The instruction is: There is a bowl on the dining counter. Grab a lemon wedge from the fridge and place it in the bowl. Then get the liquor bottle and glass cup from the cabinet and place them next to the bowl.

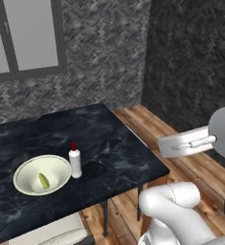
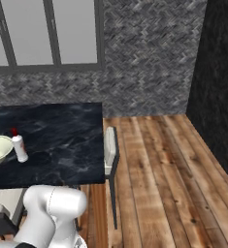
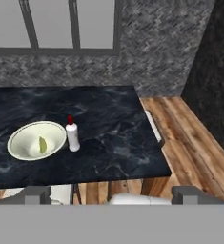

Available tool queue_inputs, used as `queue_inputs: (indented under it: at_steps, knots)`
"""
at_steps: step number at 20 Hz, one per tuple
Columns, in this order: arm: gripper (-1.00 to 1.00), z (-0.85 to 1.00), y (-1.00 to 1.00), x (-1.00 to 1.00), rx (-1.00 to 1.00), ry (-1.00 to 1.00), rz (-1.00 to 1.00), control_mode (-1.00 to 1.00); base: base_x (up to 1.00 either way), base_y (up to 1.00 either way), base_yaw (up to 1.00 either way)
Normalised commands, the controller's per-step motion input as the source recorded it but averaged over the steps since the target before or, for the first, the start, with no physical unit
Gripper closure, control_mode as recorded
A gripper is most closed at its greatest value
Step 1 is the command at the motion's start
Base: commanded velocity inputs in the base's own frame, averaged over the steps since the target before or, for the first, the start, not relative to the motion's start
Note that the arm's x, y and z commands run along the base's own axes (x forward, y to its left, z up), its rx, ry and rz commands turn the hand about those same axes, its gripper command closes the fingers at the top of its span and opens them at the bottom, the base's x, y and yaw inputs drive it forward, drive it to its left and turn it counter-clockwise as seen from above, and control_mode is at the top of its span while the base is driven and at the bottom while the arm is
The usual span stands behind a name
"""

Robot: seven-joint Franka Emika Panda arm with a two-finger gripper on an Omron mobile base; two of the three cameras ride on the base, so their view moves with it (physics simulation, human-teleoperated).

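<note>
Jaws: wide apart, nothing between them; the two grey tips sit at the bottom corners of the hand view, left fingertip (image 3: 37, 194) and right one far across, with the gripper (image 3: 112, 195) looking down over the bench from above its near edge.

Bench (the dark veined marble dining counter) (image 1: 109, 139) carries two things. Bowl (image 1: 42, 175) sits near the front-left part of the slab in the left base view, cream-white, upright. Lemon wedge (image 1: 44, 180) lies inside the bowl, on its floor, a small yellow-green sliver. Liquor bottle (image 1: 75, 162) stands upright just beside the bowl on its right side, red cap up; whether it touches the rim I cannot tell (looks like contact or a hair's gap in the hand view).

Right base view has the same pair at the left edge, bowl cut off by the frame, bottle next to it.

Chair (image 2: 110, 155) with a pale seat back stands tucked at the short end of the bench, on the wooden floor (image 2: 159, 184). Window (image 2: 42, 34) with grey frame sits in the herringbone-tiled wall behind the bench.

Arm's white forearm crosses the right side of the left base view, well above the floor, off the bench's right end.
</note>
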Motion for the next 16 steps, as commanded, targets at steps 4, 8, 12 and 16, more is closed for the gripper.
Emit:
queue_inputs:
  at_steps: [4, 8, 12, 16]
  knots:
    - [-1.0, 0.0, 0.0, 0.0, 0.0, 0.0, 0.0, 1.0, -0.97, 0.07, 0.0]
    - [-1.0, 0.0, 0.0, 0.0, 0.0, 0.0, 0.0, 1.0, -0.99, 0.53, 0.0]
    - [-1.0, 0.0, 0.0, 0.0, 0.0, 0.0, 0.0, 1.0, -0.44, 0.91, 0.18]
    - [-1.0, 0.0, 0.0, 0.0, 0.0, 0.0, 0.0, 1.0, 0.0, 1.0, 0.48]
